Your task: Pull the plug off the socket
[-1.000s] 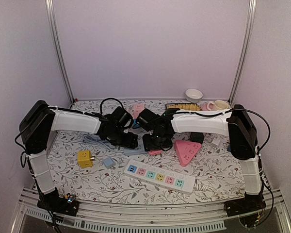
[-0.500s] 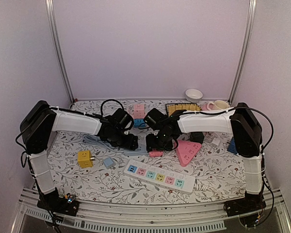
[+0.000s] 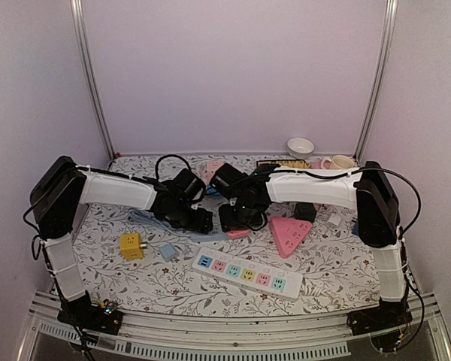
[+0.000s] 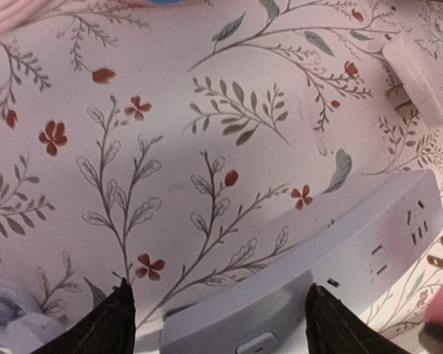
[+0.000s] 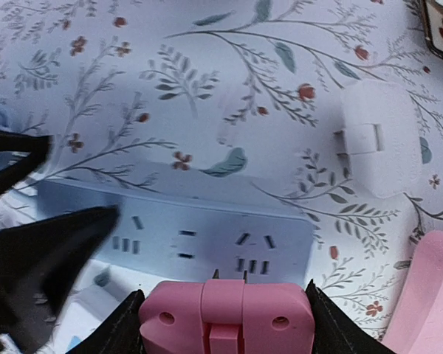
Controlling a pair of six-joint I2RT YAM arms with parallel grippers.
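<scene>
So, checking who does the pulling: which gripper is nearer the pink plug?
Right. The right gripper holds the pink plug; the left gripper straddles the power strip beside it.
</scene>
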